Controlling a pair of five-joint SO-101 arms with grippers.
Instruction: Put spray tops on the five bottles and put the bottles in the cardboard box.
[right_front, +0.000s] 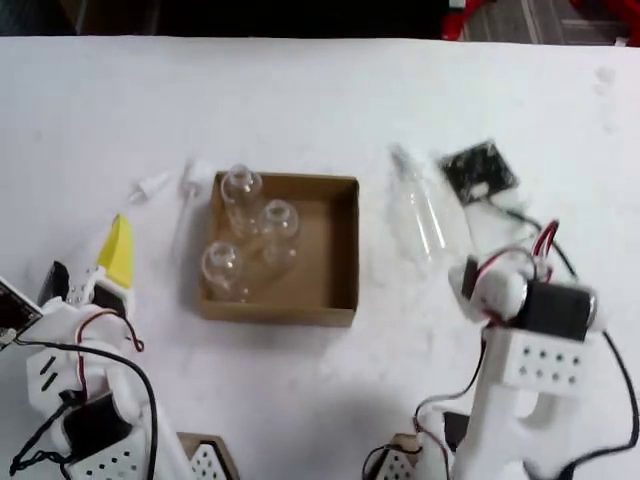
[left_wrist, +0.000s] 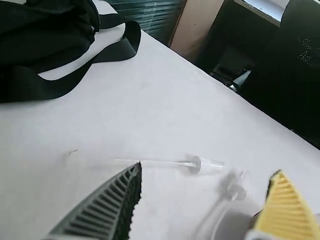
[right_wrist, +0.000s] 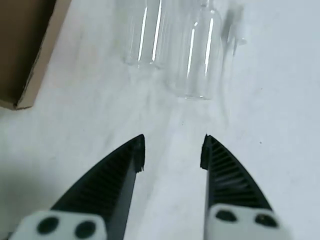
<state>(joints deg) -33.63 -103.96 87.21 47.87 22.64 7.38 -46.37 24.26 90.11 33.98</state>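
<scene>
My right gripper (right_wrist: 172, 146) is spread and empty. The nearer bottle (right_wrist: 201, 55) lies just ahead, long axis pointing away.

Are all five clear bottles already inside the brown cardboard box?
No, three clear bottles stand inside the brown cardboard box, while two other clear bottles lie on the white table beside it.
</scene>
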